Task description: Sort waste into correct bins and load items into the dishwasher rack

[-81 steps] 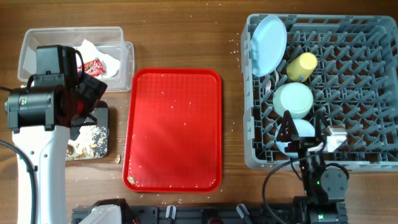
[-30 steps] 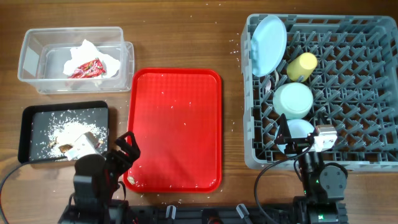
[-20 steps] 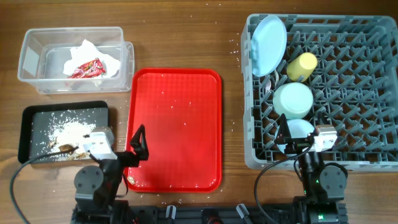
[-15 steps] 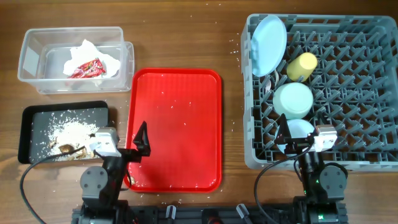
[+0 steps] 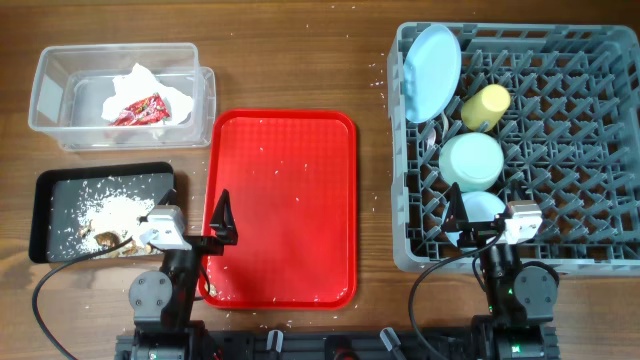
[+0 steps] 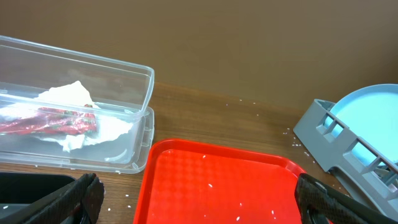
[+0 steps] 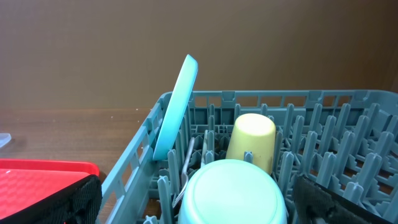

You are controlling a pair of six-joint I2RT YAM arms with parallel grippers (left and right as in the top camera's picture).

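Observation:
The clear tub (image 5: pixel 50 75) at the back left holds the white napkin (image 5: pixel 150 82) and red wrapper (image 5: pixel 135 110). The black tray (image 5: pixel 60 190) holds crumbly food scraps (image 5: pixel 110 212). The grey rack (image 5: pixel 570 150) holds the blue plate (image 5: pixel 432 70) on edge, yellow cup (image 5: pixel 485 107), green bowl (image 5: pixel 471 160) and blue bowl (image 5: pixel 482 208). My left gripper (image 5: pixel 215 232) is open and empty at the red tray's front left; its view shows the tub (image 6: pixel 140 112) and wrapper (image 6: pixel 50 121). My right gripper (image 5: pixel 485 232) is open and empty at the rack's front; its view shows plate (image 7: pixel 177 106), cup (image 7: pixel 252 140) and green bowl (image 7: pixel 230 193).
The flat red serving tray (image 5: pixel 280 200) lies in the middle with small white crumbs on it, and shows in the left wrist view (image 6: pixel 217 180). A white utensil handle (image 7: pixel 186 165) stands between plate and green bowl. Crumbs dot the wooden table.
My left arm has left the black tray and drawn back to the front edge, its open gripper now pointing over the red tray. The right arm has not moved.

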